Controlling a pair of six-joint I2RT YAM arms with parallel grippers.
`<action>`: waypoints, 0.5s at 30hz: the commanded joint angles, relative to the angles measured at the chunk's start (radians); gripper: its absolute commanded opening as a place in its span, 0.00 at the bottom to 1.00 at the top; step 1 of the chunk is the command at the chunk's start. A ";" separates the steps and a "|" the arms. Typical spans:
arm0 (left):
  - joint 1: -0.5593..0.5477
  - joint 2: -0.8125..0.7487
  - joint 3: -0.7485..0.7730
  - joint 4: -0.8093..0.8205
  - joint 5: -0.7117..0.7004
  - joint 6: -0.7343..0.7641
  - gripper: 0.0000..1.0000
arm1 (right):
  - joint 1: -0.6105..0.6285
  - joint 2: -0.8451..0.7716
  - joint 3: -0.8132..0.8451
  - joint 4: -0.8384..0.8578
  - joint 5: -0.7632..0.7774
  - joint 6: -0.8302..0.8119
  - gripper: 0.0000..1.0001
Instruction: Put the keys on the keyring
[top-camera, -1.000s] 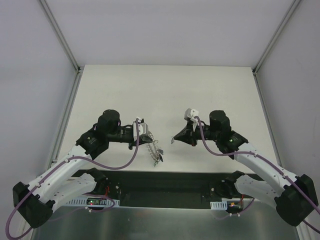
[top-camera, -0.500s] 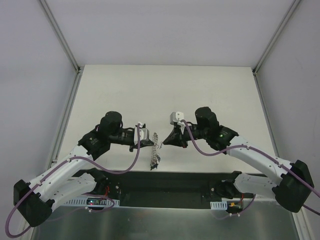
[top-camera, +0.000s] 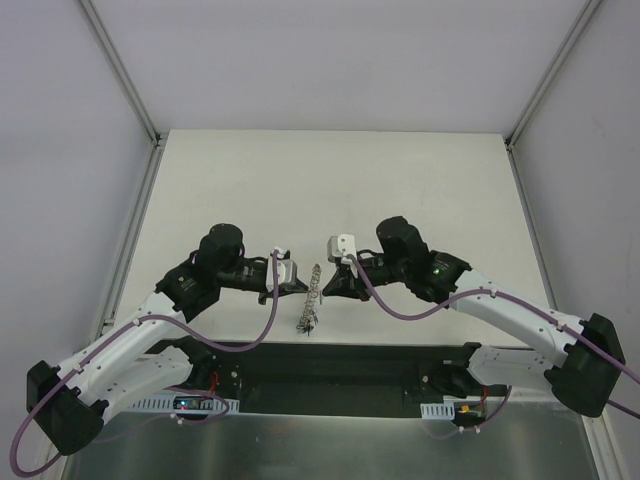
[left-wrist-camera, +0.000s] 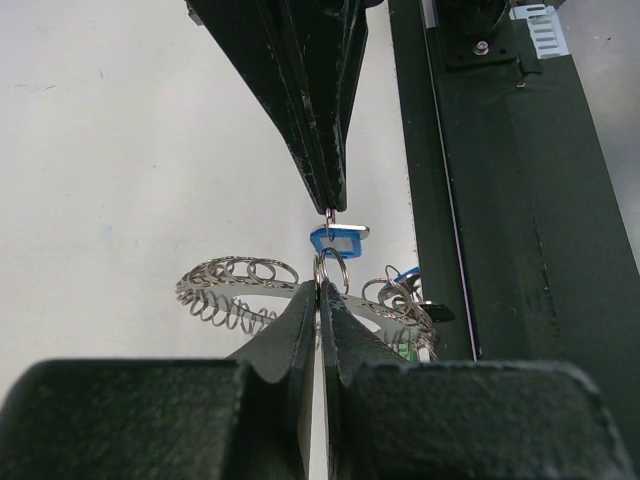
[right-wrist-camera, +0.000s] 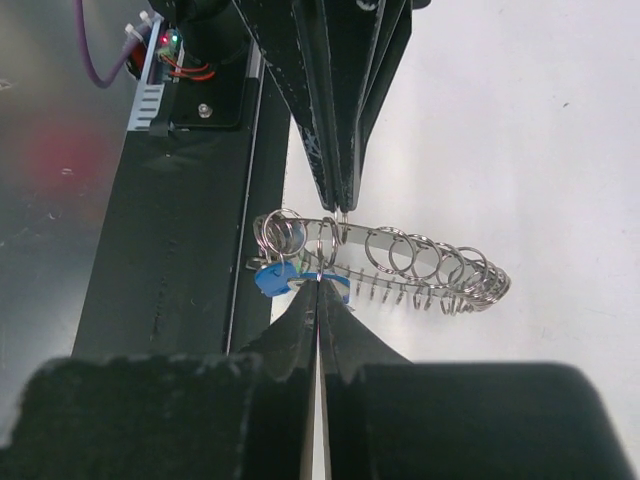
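A: Keyring (top-camera: 311, 300) first. Where?
B: Held up between the two gripper tips, over the near part of the white table (top-camera: 330, 180), not far from the black base plate (top-camera: 330, 365). From the top camera, only a thin tilted strip, seen edge-on. From the wrist cameras, a silvery band bent in a curve, with a row of many small wire loops along it.
A: Left gripper (top-camera: 303, 287), apart or together?
B: Together, with no gap between the fingers (left-wrist-camera: 298, 330). Pinching the band at one small loop, about the middle of its length.
A: And the right gripper (top-camera: 323, 291)?
B: Also closed tight, finger against finger. Clamped on the little wire ring of a blue key (left-wrist-camera: 338, 238), with the blue head right at the tips. Placed just beside the left grip, tip facing tip. Touching each other or not, cannot tell.
A: Blue key already on the band?
B: Cannot tell. Very close to the loop in the left grip, but too small and tangled for a sure answer.
A: Other keys?
B: Bunched at the end of the band nearer to the base plate: a second blue head (left-wrist-camera: 405, 274), a dark one (left-wrist-camera: 436, 312), a bit of green (left-wrist-camera: 405, 348) under them. Close against the band there; attached or not, not clear.
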 joint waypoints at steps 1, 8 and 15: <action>-0.010 -0.016 0.007 0.063 0.078 0.024 0.00 | 0.024 -0.005 0.059 -0.042 0.062 -0.070 0.01; -0.010 -0.007 0.008 0.062 0.089 0.012 0.00 | 0.052 0.009 0.087 -0.079 0.117 -0.095 0.01; -0.010 0.001 0.013 0.063 0.092 0.004 0.00 | 0.069 0.003 0.104 -0.082 0.122 -0.107 0.01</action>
